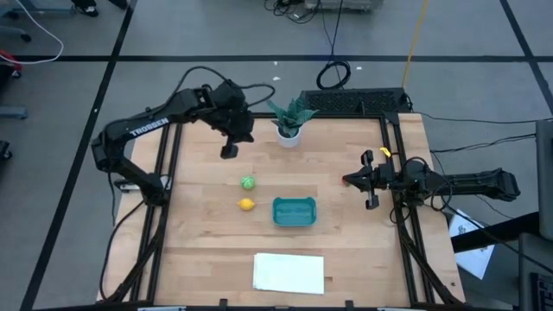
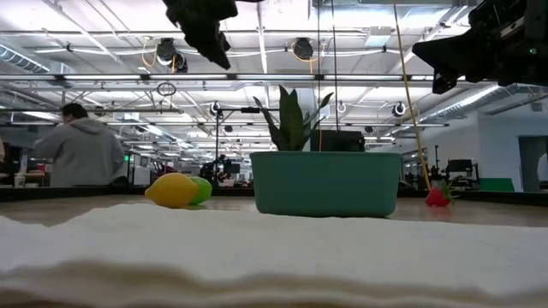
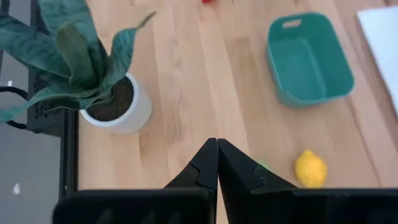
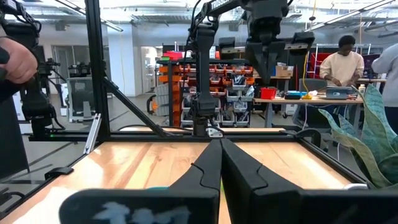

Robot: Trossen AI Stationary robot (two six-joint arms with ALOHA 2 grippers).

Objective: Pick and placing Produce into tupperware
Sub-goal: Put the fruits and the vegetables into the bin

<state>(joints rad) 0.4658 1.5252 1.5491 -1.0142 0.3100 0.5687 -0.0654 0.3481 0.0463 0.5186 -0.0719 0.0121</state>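
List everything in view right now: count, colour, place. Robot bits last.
green produce piece: 1, green, round, on the table left of centre, beyond the yellow one
lemon-like piece: 1, yellow, on the table left of the tub
red produce piece: 1, red, small, on the table near the right gripper
tupperware: 1, teal, rectangular, mid-table, nothing in it
potted plant: 1, green leaves in a white pot, far edge of the table
white sheet: 1, white, flat, near edge
table: 1, light wood, black frame
people: several, in the room behind
left gripper: 1, dark, shut, empty, above the table's far left
right gripper: 1, dark, shut, empty, at the right edge
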